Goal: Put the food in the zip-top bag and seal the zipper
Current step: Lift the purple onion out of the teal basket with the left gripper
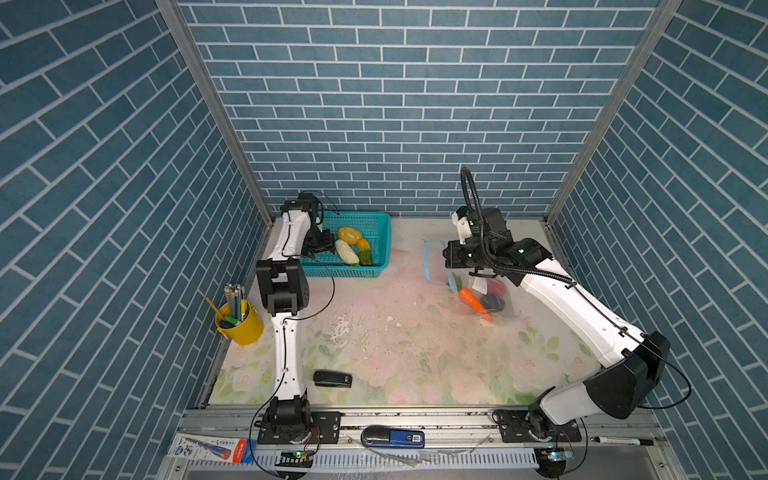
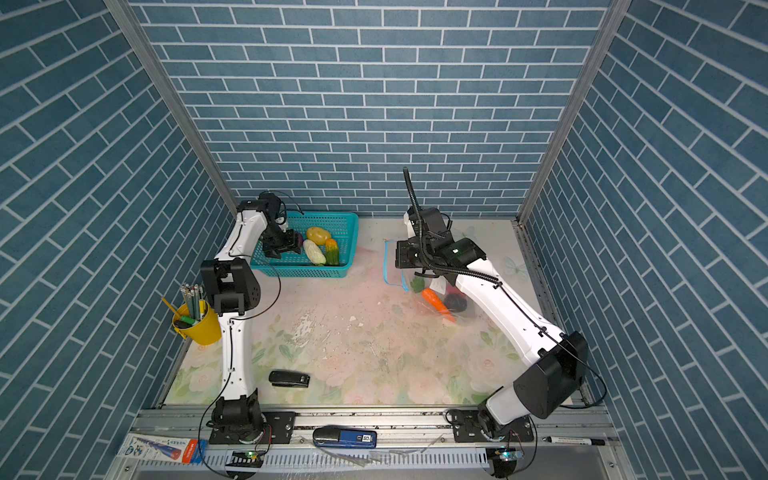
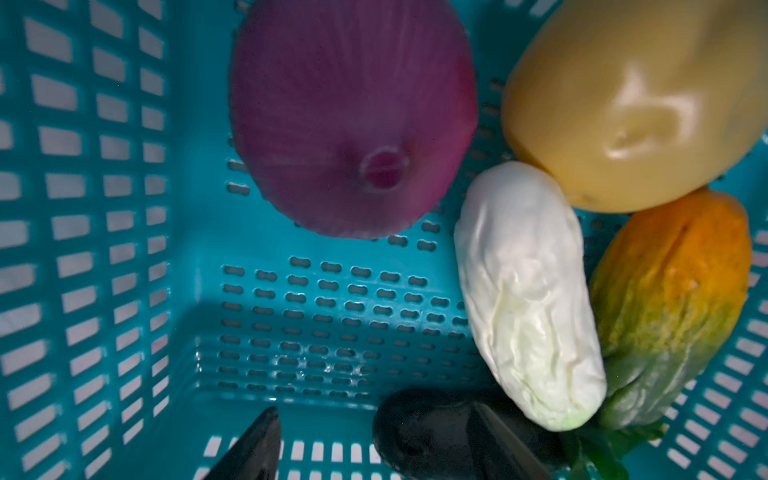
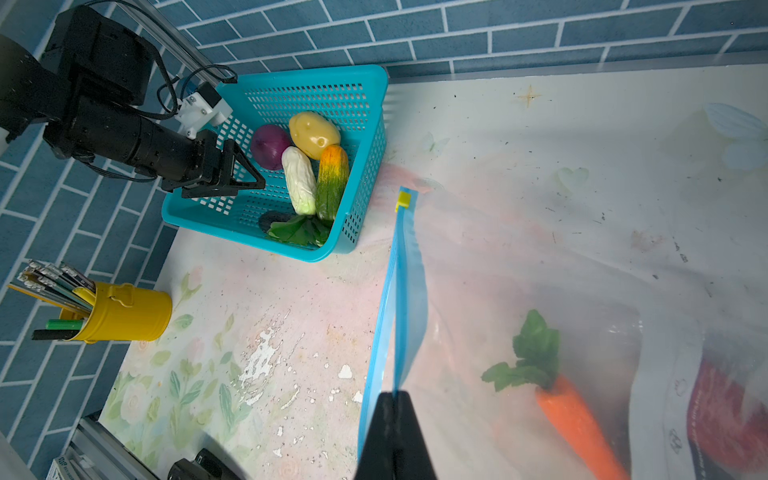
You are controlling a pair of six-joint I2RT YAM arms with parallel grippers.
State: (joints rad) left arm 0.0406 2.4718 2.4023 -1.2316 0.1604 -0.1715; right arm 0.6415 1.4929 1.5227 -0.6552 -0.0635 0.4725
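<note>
While the right claw [image 4: 395,415] clamps the zipper [image 4: 409,270], zip-top bag [image 4: 540,249] lying on the worktop [image 4: 291,332], carrot [image 4: 573,419] inside it, left claw [image 4: 249,166] spread wide, empty, inside the teal basket [image 4: 365,124], near onion [image 3: 353,116], potato [image 3: 631,104], cabbage [image 3: 528,291]

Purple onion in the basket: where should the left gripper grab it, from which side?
Likely across its widest middle, down from above. The purple onion is bulbous; basket walls block side approaches; yellow potato and white cabbage crowd one side, so keep the left gripper clear of them.
</note>
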